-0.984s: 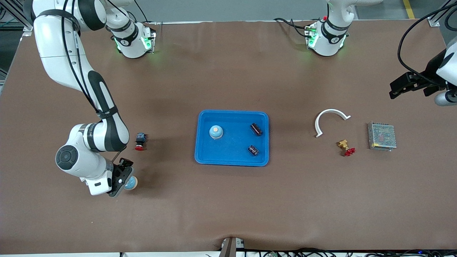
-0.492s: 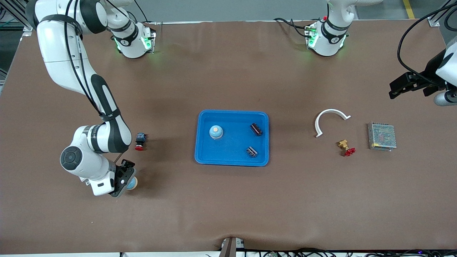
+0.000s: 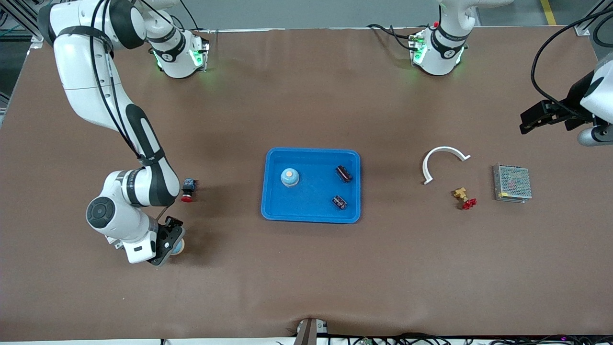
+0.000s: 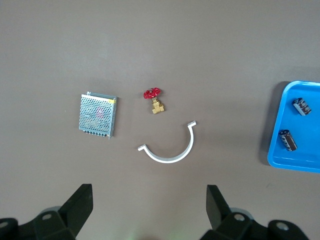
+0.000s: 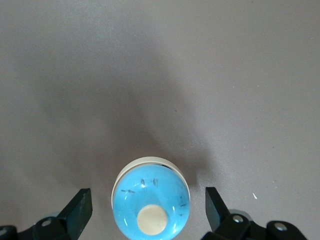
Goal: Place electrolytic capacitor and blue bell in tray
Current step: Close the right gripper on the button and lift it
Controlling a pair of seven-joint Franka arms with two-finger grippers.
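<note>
Table cover [image 3: 306,268] looks like matte brown cloth. Tray [image 3: 311,215] is glossy blue plastic, the bell [image 5: 150,202] has a shiny smooth dome, and the mesh box [image 4: 97,114] is perforated bare metal.

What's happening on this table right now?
The right tool is open, straddling a blue bell on the table toward the right arm's end. The tray already holds another bell and two capacitors. The left tool waits open above the table near the white clip.
</note>
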